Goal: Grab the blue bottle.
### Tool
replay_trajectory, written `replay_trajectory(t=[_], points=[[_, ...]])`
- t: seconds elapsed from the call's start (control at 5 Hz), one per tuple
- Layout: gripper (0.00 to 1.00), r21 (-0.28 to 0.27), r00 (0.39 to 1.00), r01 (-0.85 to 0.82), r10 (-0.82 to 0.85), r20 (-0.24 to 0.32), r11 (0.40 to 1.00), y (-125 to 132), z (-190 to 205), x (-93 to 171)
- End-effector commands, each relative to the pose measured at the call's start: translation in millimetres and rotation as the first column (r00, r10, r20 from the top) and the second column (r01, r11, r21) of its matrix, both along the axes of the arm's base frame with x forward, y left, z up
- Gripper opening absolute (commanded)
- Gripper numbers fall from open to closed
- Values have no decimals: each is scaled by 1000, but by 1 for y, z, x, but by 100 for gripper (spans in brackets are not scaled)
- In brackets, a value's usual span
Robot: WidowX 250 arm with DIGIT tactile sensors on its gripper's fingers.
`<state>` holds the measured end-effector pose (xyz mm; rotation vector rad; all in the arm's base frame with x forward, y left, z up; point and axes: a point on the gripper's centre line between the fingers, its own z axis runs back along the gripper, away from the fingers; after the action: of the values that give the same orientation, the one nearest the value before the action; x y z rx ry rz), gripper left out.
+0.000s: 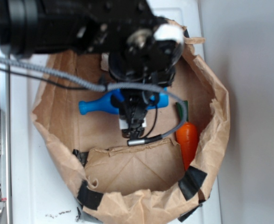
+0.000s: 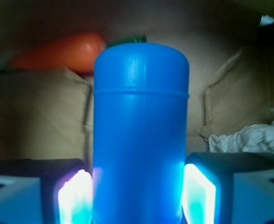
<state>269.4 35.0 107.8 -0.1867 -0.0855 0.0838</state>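
1. The blue bottle (image 1: 95,105) is seen lying on its side on the floor of a brown paper bag (image 1: 211,154), with its knob-like cap and narrow neck pointing to the left in the exterior view and its wide body hidden in part beneath the arm.
2. In the wrist view the blue bottle (image 2: 140,135) is shown lengthwise between the two fingers, its cylindrical body filling the middle of the picture.
3. The gripper (image 2: 137,193) is closed around the bottle's body: each finger pad (image 2: 73,196) is pressed against a side of it, and no gap is seen on either side.
4. In the exterior view the gripper (image 1: 136,122) is reaching down into the bag from above, over the bottle's body.
5. A grey cable (image 1: 52,72) is draped across the arm and looped past the gripper.
6. An orange toy carrot (image 1: 188,140) with a green top is lying beside the bag's right wall, near the bottle but apart from it.
7. The bag's rolled rim is patched with black tape (image 1: 193,182).
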Motion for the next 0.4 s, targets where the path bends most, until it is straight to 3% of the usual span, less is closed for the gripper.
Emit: replay_trajectory(t=[0.0,0.2], points=[[0,64,997,-44,40,58,997,-22,49,-3],[0,86,997,-51,45,67,995,-38,52,-3]])
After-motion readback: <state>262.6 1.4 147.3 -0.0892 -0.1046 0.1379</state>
